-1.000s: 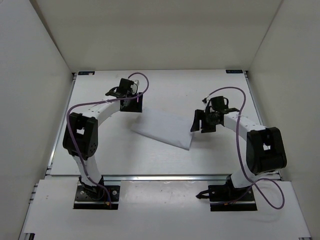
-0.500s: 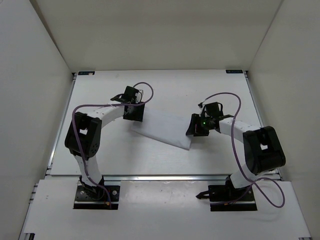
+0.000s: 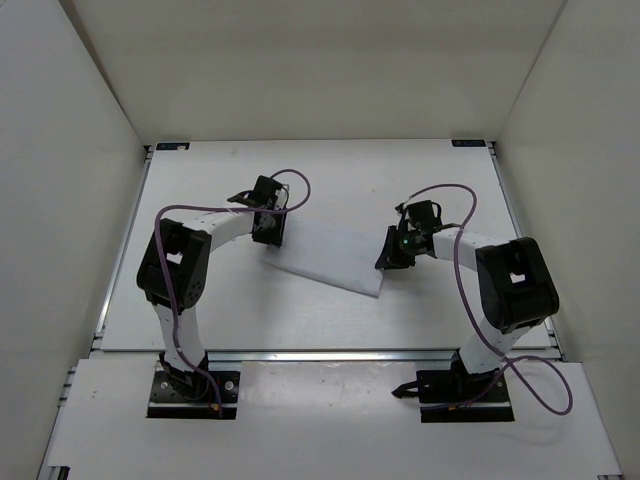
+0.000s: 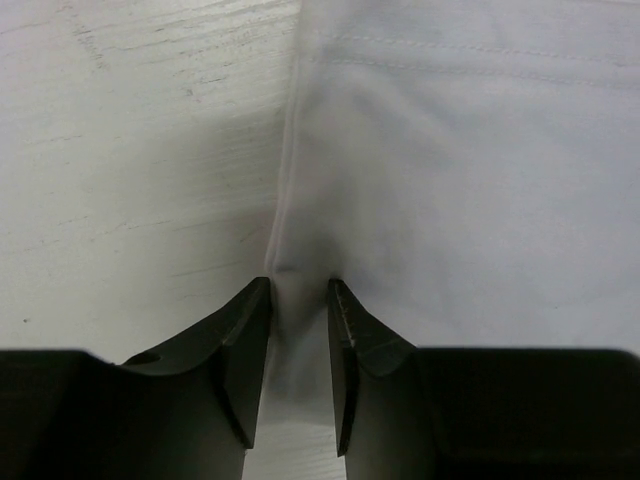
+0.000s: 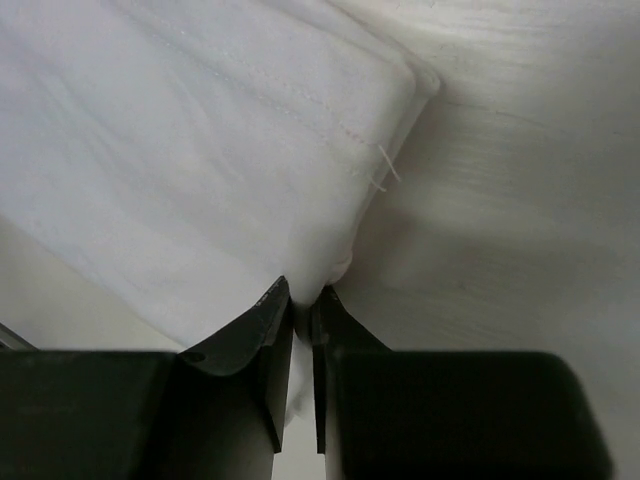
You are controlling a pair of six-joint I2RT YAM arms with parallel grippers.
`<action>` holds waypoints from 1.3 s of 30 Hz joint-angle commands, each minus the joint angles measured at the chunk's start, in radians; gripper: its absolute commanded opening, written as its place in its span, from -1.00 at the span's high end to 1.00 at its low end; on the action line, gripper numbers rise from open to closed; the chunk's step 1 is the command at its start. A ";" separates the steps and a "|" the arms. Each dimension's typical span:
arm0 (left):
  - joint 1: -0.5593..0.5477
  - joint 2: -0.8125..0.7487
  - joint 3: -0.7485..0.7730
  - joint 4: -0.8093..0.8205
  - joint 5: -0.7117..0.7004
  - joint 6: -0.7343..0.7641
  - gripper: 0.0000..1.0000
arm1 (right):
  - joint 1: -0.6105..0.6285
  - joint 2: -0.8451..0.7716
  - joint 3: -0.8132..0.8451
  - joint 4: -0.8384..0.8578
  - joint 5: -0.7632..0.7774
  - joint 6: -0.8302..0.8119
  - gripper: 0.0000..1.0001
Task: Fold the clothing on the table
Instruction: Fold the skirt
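Left end effector [image 4: 300, 292] closes on and right end effector [image 5: 303, 296] pinches thin, hemmed clothing [image 3: 335, 256].

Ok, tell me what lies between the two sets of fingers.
Only the clothing: the top view shows it stretching from the left fingers to the right fingers, the right pinching one end, the left still closing on the other.
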State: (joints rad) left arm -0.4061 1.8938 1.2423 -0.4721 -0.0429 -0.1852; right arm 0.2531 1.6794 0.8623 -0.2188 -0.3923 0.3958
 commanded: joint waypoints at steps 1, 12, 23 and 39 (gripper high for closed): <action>-0.014 -0.001 0.002 0.015 0.035 -0.023 0.22 | -0.017 0.036 0.035 -0.043 0.078 -0.037 0.84; -0.128 0.041 -0.043 0.127 0.199 -0.186 0.38 | -0.104 0.036 0.352 -0.243 0.023 -0.193 0.98; -0.163 0.119 -0.011 0.225 0.307 -0.286 0.43 | 0.101 0.120 0.520 -0.275 -0.063 -0.124 0.99; -0.134 0.096 -0.079 0.303 0.327 -0.335 0.40 | 0.258 0.328 0.725 -0.352 -0.045 -0.095 0.94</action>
State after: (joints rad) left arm -0.5476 1.9900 1.2057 -0.1505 0.2966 -0.5198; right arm 0.4946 1.9839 1.5234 -0.5537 -0.4248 0.2893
